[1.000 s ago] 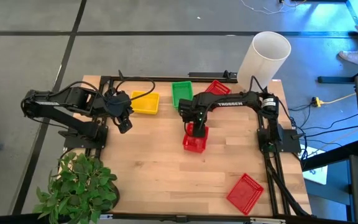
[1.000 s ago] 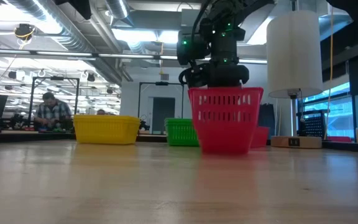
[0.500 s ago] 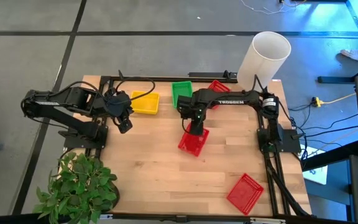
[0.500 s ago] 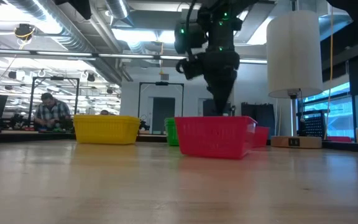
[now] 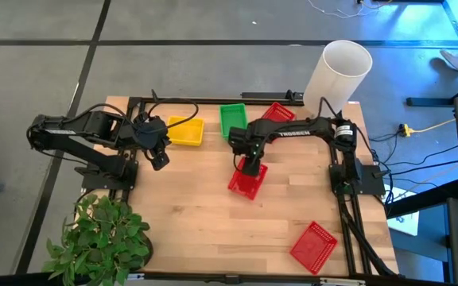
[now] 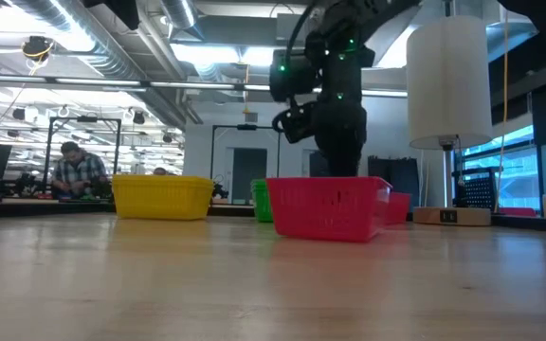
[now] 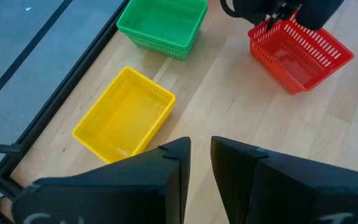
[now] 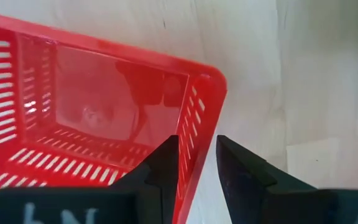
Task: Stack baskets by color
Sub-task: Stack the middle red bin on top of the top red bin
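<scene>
Red basket sits upright mid-table, flat on the wood in the low view, skewed relative to the table edges. Right gripper is over its far rim; in the right wrist view one finger is inside the wall and the other outside, straddling the rim near a corner. Fingers look parted with a gap around the plastic, so I read it as a loose straddle, not a firm pinch.

Risks from here:
- Lifting from one corner: the basket would hang tilted and could swing or slip out, since the wall is thin mesh and the hold is off-centre.
- If the fingers aren't tight on the wall, pulling up just drags or tips the basket.
- Skewed pose means it won't line up with the second red basket at the far edge, partly hidden under the right arm; nesting could jam on the rim.
- That target sits just beside the green basket, so a wide swing may knock it.
- Third red basket is well apart at the near right corner, a long reach.

Yellow basket is by the left gripper, which idles at the left side, fingers slightly parted, holding nothing.
</scene>
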{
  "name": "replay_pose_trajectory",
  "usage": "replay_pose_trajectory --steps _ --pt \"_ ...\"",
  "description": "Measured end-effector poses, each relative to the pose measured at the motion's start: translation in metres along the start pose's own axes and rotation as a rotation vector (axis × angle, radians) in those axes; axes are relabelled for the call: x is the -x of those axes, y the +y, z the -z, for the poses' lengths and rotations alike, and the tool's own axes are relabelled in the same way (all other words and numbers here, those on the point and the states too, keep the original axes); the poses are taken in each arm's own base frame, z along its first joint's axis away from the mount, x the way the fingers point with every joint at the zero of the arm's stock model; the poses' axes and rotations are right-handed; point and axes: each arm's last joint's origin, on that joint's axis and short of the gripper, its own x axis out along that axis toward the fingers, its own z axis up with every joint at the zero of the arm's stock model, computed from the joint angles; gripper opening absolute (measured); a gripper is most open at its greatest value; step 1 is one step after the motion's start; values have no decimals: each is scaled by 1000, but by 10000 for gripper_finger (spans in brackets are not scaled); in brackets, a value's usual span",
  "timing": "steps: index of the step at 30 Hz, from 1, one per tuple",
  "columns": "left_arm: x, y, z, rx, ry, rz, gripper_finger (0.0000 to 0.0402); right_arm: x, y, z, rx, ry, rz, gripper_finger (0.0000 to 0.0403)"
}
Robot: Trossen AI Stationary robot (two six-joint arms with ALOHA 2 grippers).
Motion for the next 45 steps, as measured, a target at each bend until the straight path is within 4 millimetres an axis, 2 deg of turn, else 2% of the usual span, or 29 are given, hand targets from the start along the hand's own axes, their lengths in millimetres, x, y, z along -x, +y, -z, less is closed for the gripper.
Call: replay_pose_trajectory --steps 8,14,19,28,33,37,45 --pt "0 0 0 0 0 0 55 -20 -2 5 -17 -28 -2 100" --pt "0 0 0 0 0 0 55 -18 -2 4 -8 -30 -5 11" --pt "0 0 0 0 0 0 55 1 -1 -3 43 -34 34 4" --pt "0 0 0 0 -1 -1 55 61 -8 -12 68 1 194 2" --pt "0 0 0 0 -9 -15 55 97 -31 -12 12 -1 324 1" --pt "0 1 0 0 -16 -27 55 119 -64 -8 -78 0 395 1" --pt "0 1 -1 0 -26 -47 55 132 -137 9 -286 10 400 0"
